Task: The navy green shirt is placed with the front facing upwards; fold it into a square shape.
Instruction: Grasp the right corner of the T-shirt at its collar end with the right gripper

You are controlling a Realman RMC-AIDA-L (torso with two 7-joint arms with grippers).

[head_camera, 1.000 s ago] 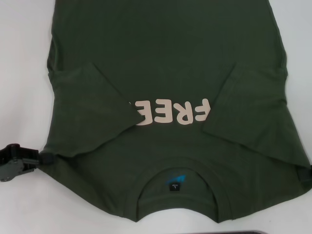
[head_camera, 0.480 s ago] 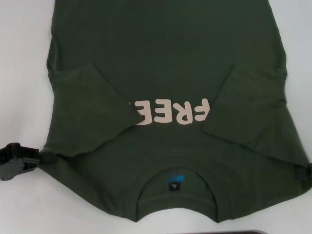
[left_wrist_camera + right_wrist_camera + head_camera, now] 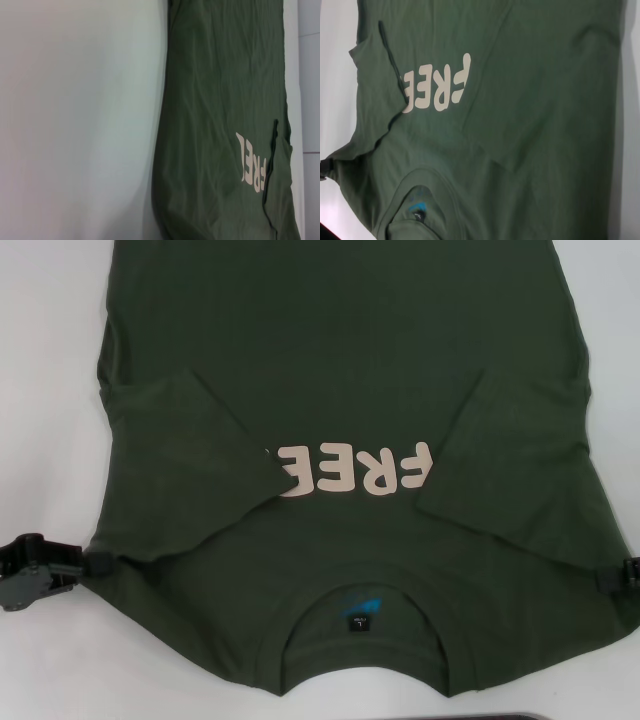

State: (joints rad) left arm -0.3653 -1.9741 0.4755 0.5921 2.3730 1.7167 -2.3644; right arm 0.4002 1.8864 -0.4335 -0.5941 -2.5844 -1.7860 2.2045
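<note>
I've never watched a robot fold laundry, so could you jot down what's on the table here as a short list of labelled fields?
Item: navy green shirt, front up, collar nearest the robot
Print: pale "FREE" lettering, partly covered
Sleeves: both folded inward over the chest
Left pincer: at the shirt's left shoulder edge
Right pincer: at the right shoulder edge
Surface: white table

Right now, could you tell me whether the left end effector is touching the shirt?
Touching: in the head view the left end effector meets the navy green shirt at its shoulder edge.
</note>
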